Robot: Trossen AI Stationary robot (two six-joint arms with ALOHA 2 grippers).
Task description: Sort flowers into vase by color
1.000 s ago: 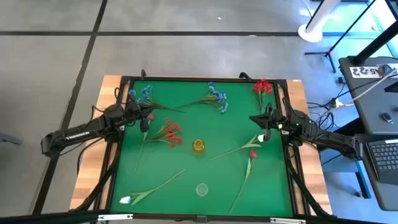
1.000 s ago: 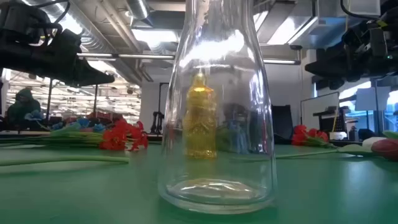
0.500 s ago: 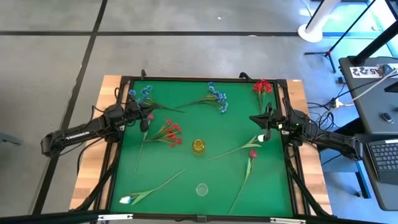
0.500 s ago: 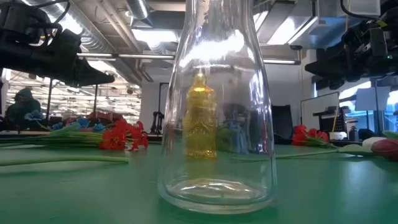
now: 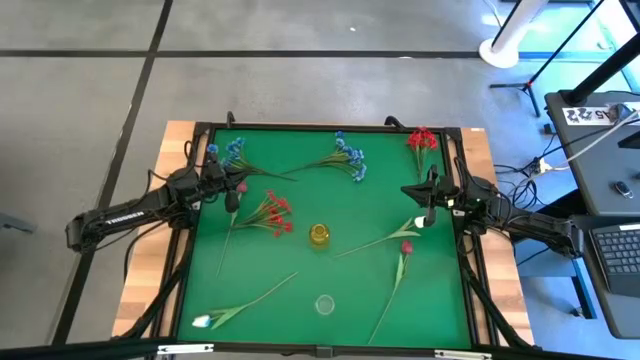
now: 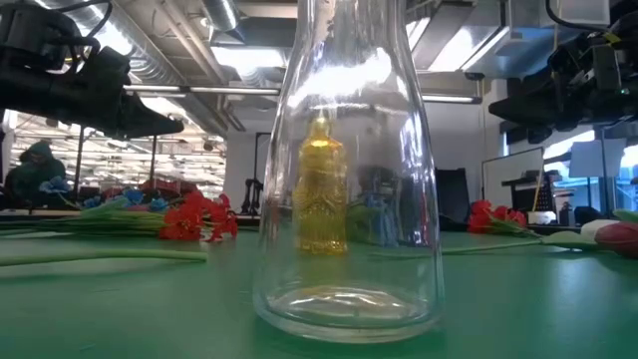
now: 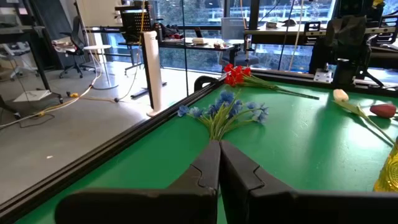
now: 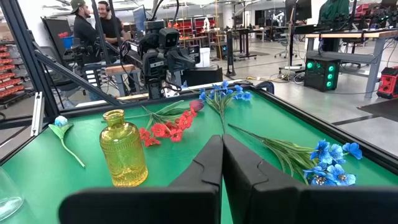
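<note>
Two vases stand mid-table: a yellow glass vase [image 5: 319, 235] and, nearer, a clear glass vase [image 5: 324, 305]. Flowers lie flat on the green mat: blue sprays [image 5: 232, 152] [image 5: 350, 158], red sprays [image 5: 272, 212] [image 5: 422, 140], a pink bud [image 5: 240, 187] by my left gripper, a white bud [image 5: 419, 222], another pink bud [image 5: 406, 246], and a pale blue bud [image 5: 203, 321] at the near left. My left gripper [image 5: 228, 188] hovers at the left side, shut with nothing in it [image 7: 219, 149]. My right gripper [image 5: 412, 190] hovers at the right side, also shut with nothing in it [image 8: 222, 146].
A black frame [image 5: 330, 127] rims the mat, with wooden table strips outside it. The low view looks through the clear vase [image 6: 344, 160] at the yellow vase [image 6: 321, 189]. People [image 8: 93, 25] stand in the room beyond the table's left side.
</note>
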